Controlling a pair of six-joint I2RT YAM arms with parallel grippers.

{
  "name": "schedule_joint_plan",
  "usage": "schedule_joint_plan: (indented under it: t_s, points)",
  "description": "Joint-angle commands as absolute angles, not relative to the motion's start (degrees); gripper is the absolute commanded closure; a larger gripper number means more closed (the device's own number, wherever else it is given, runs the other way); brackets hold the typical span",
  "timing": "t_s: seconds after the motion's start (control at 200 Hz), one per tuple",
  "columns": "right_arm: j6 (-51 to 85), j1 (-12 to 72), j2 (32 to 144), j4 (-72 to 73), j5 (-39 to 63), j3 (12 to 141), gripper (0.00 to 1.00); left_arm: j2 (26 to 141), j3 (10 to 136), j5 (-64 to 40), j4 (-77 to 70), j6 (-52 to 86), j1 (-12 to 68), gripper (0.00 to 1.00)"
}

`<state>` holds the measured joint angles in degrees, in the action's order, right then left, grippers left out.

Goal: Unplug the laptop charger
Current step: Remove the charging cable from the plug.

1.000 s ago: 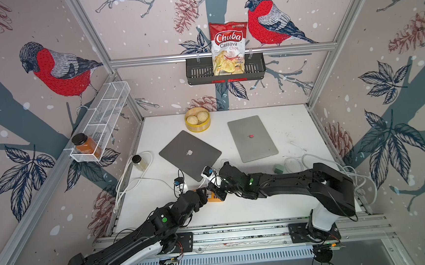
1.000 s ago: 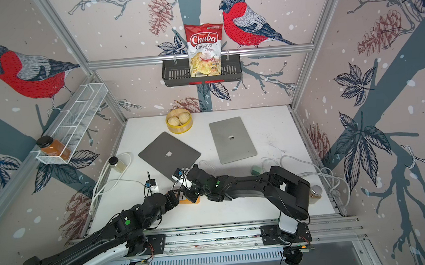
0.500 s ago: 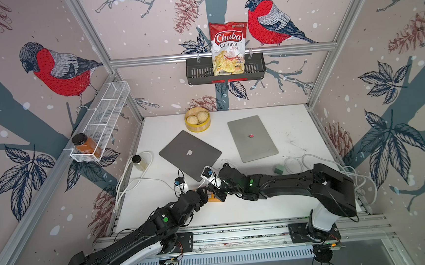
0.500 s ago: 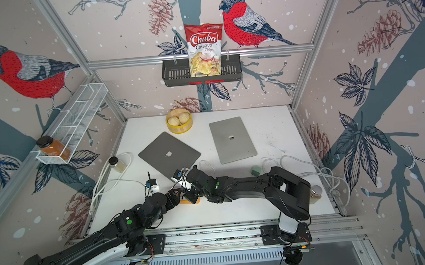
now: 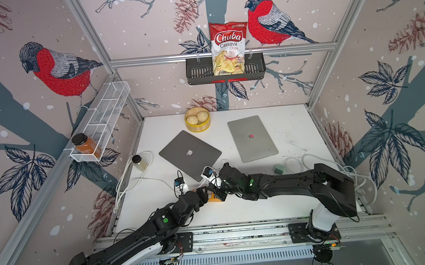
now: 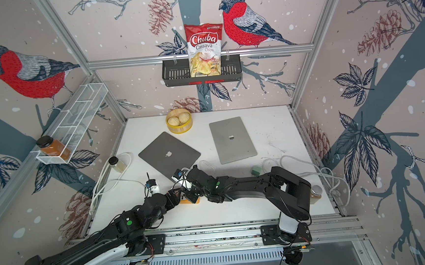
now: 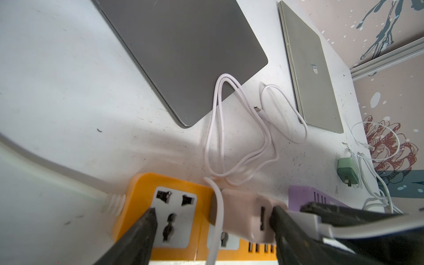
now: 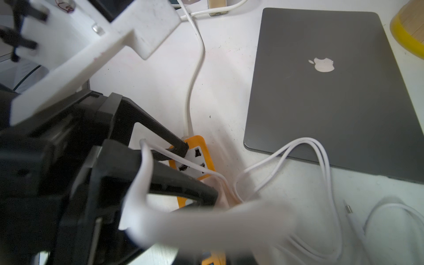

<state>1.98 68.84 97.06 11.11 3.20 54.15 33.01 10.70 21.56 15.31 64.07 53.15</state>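
An orange power strip lies near the table's front edge. A pale pink laptop charger sits plugged into it. Its white cable loops toward the dark grey laptop, and the cable's connector lies loose on the table. My left gripper is open and straddles the strip: one finger over a socket, the other against the charger's side. My right gripper hangs just beyond the charger. Its dark fingers lie close together, and the cable blurs them in the right wrist view.
A silver laptop lies at the back right and a bamboo steamer behind. A small jar and the strip's thick cord are at the left. A green adapter and loose cables are at the right. A purple block sits beside the strip.
The right wrist has not moved. The left arm and both grippers' openings look the same.
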Motion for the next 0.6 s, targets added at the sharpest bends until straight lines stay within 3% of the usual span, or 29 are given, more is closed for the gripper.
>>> schedule_joint_plan:
  t_s: [0.0, 0.595]
  points:
    - [3.19, 68.64, 96.64, 13.01, 4.28, 54.66, 0.87, 33.62, 9.75, 20.13, 24.08, 63.00, 53.07, 0.23]
    - [3.39, 68.14, 96.60, 10.04, 0.65, 57.88, 0.88, 32.28, 8.99, 20.13, 25.06, 63.52, 52.91, 0.23]
